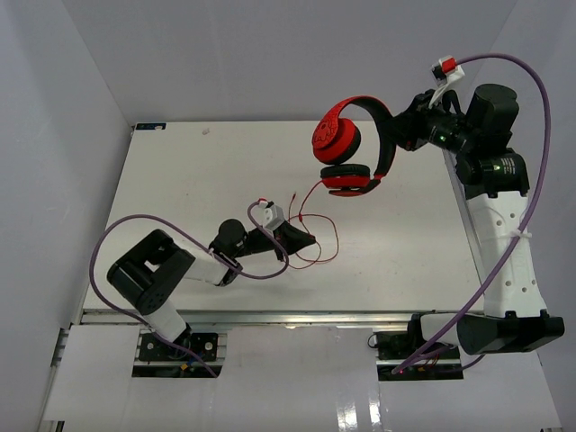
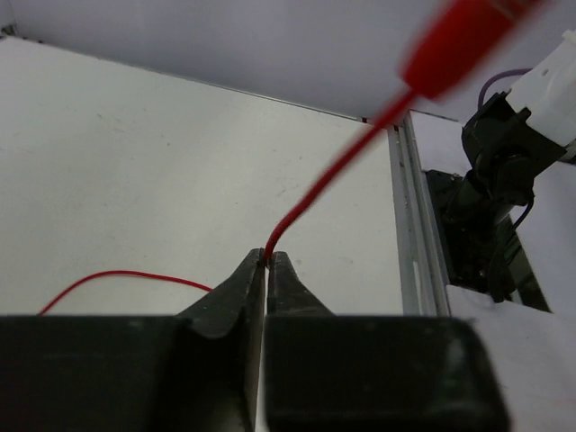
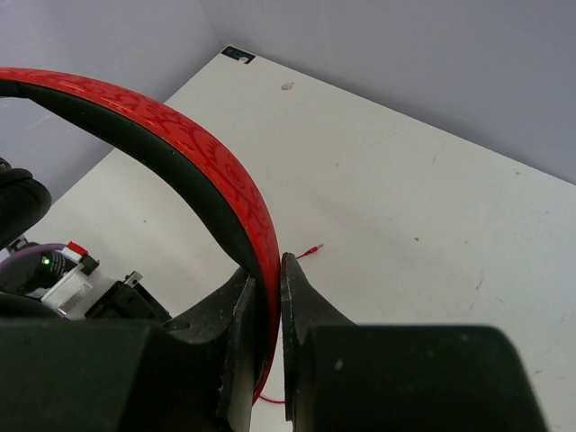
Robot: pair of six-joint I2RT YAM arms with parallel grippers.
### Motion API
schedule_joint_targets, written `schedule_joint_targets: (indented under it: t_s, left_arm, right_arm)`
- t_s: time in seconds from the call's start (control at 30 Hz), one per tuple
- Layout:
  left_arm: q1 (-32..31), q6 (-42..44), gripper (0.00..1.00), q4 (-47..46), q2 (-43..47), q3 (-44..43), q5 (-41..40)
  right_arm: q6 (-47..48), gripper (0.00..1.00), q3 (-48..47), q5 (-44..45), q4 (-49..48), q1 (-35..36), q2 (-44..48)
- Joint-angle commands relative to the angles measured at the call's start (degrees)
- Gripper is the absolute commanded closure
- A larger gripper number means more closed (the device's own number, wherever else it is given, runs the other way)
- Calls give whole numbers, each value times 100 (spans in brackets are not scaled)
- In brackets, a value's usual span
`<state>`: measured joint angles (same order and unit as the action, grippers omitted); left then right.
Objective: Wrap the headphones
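Your right hand [image 3: 267,288] is clamped on the glossy red-and-black headband of the headphones [image 1: 337,137], holding them aloft above the bench [image 1: 198,171]; the round padded cups hang on the side toward your left hand [image 2: 266,261], which sits below and left of the headphones, pinched tight on the thin, limp red cable [image 2: 333,175]; the cable slants up from it to the cups, with slack looped on the bench beneath the headphones; the winding, I judge, falls to the left hand.

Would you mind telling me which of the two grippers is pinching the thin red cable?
The left gripper, low over the table, its fingers shut on the cable; the right gripper instead clamps the headphones by the headband.
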<state>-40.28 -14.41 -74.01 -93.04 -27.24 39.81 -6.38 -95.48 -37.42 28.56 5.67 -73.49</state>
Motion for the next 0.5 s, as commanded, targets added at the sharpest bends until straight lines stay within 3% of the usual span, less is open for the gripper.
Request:
schedule_joint_targets:
  t_s: [0.0,0.07,0.13,0.27,0.37,0.47]
  left_arm:
    - [-62,-487,98,-1523,-14,77,-251]
    - [-68,-634,100,-1490,116,194,-472]
    - [-75,-706,100,-816,477,245,-706]
    - [-156,-624,100,1311,1079,-189,-1212]
    - [-182,-658,100,3050,1186,-739,-1459]
    - [-204,-607,100,4571,1292,-1478,-1579]
  right_arm:
    - [-355,92,-70,588,-352,-93,80]
    - [-342,92,240,1390,-577,-93,155]
    - [-362,92,724,2051,-982,-93,310]
    - [-820,92,1356,3077,-1373,-27,450]
    - [-638,92,1751,3743,-1725,600,497]
    - [159,92,2280,5637,-2520,1343,498]
